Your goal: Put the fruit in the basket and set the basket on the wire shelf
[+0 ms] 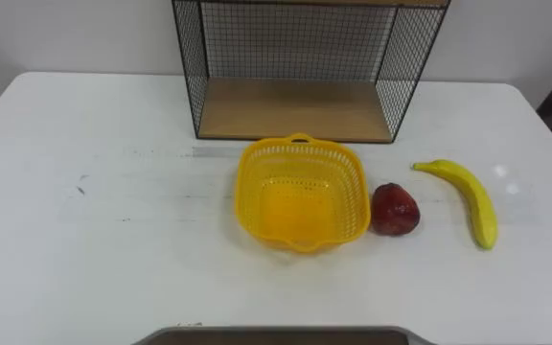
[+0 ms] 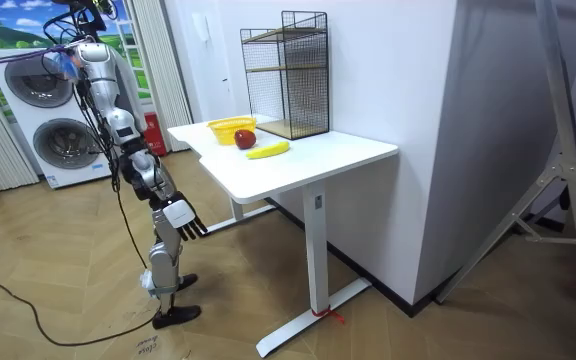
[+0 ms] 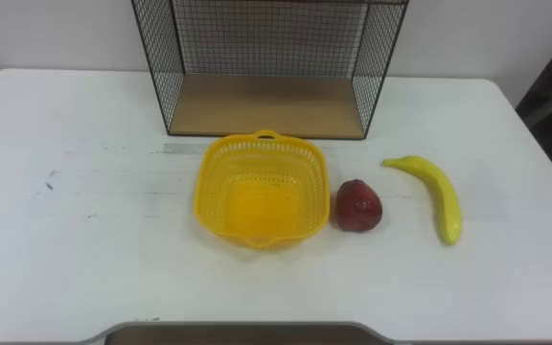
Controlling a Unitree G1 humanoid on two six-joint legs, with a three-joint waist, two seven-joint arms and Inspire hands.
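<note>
eye views: I see yellow basket [image 1: 301, 196] on white table [image 1: 84, 249] before wire shelf [image 1: 295, 107]; red fruit [image 1: 394, 210] just beside its right rim; banana [image 1: 468, 198] farther right, apart | room view: robot at table's long front side, by washing machines [image 2: 53, 130]; right hand [image 2: 181, 217] hangs low, fingers straight, holding nothing

No text or label can be read.

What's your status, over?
Right hand open, hanging beside the table. Yellow basket empty; red fruit and banana on table to its right. Nothing blocking wire shelf.
</note>
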